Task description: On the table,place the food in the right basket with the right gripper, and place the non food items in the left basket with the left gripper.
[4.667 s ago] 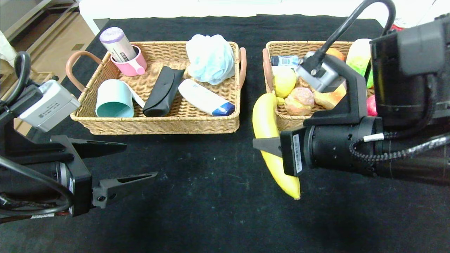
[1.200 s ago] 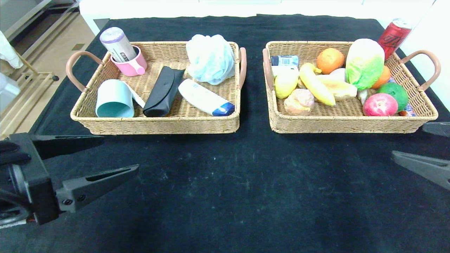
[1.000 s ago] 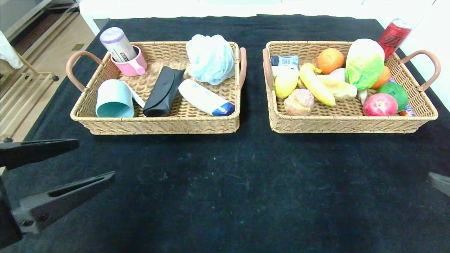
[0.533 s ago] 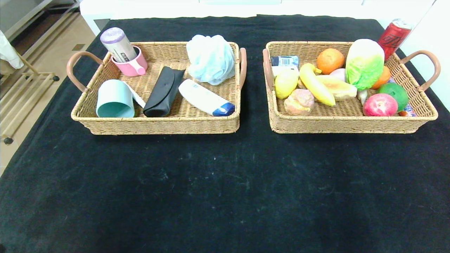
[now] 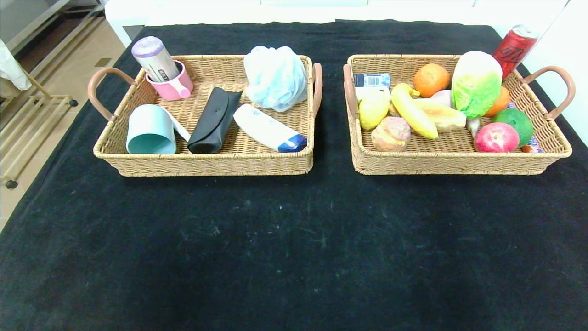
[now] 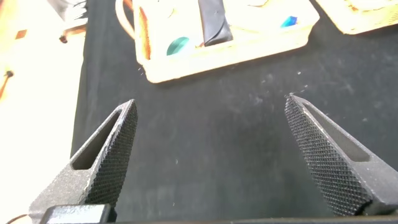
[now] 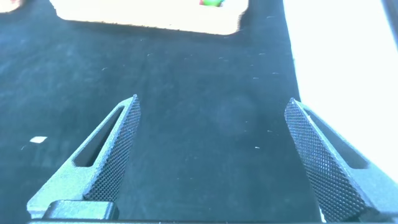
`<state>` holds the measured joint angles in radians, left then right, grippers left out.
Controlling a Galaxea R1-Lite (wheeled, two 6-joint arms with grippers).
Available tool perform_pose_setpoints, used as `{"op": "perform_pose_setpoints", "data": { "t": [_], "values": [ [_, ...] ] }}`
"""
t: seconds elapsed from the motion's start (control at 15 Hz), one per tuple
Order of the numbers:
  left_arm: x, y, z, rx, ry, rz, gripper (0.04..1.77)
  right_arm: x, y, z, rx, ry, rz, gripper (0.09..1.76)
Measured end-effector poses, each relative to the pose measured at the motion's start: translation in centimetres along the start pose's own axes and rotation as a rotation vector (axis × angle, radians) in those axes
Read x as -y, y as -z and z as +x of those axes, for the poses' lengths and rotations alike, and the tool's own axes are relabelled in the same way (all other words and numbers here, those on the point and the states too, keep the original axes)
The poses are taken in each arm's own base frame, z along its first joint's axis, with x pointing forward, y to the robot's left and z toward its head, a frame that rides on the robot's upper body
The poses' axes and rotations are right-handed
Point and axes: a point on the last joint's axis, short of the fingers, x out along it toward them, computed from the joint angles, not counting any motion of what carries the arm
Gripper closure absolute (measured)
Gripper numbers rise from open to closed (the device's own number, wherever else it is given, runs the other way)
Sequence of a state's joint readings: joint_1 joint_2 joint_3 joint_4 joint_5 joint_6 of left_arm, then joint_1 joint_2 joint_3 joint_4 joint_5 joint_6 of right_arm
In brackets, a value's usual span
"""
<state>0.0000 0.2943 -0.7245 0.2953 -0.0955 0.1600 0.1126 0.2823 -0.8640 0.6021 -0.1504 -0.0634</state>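
Note:
The left basket (image 5: 206, 165) holds a teal cup (image 5: 150, 129), a black case (image 5: 213, 120), a white tube (image 5: 268, 128), a blue bath puff (image 5: 274, 77) and a pink cup (image 5: 171, 85) with a purple-capped bottle. The right basket (image 5: 455, 163) holds a banana (image 5: 413, 112), lemon (image 5: 372, 108), orange (image 5: 431, 79), cabbage (image 5: 475, 82), red apple (image 5: 496, 138) and green fruit (image 5: 519, 120). Both grippers are out of the head view. My left gripper (image 6: 211, 155) is open and empty over the black cloth near the left basket (image 6: 230, 53). My right gripper (image 7: 211, 155) is open and empty over the cloth.
A red can (image 5: 513, 45) leans in the back right corner of the right basket. The black cloth (image 5: 294, 239) covers the table in front of both baskets. The table's left edge drops to the floor (image 5: 27, 138). A white surface (image 7: 348, 62) borders the cloth beside my right gripper.
Both arms have drawn back out of the head view. Earlier the right gripper held the banana at the right basket; the banana now lies inside that basket.

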Motion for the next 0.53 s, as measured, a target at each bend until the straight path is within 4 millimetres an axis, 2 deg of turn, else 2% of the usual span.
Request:
{"op": "perform_pose_setpoints", "data": {
  "t": [0.27, 0.53],
  "values": [
    [0.5, 1.9, -1.9, -0.023, 0.018, -0.001, 0.09, -0.9, 1.2, -1.2, 0.040, -0.038, 0.051, 0.15],
    [1.1, 4.4, -3.2, 0.011, 0.015, 0.006, 0.09, -1.4, 4.0, -2.7, 0.132, -0.069, 0.026, 0.15]
  ]
}}
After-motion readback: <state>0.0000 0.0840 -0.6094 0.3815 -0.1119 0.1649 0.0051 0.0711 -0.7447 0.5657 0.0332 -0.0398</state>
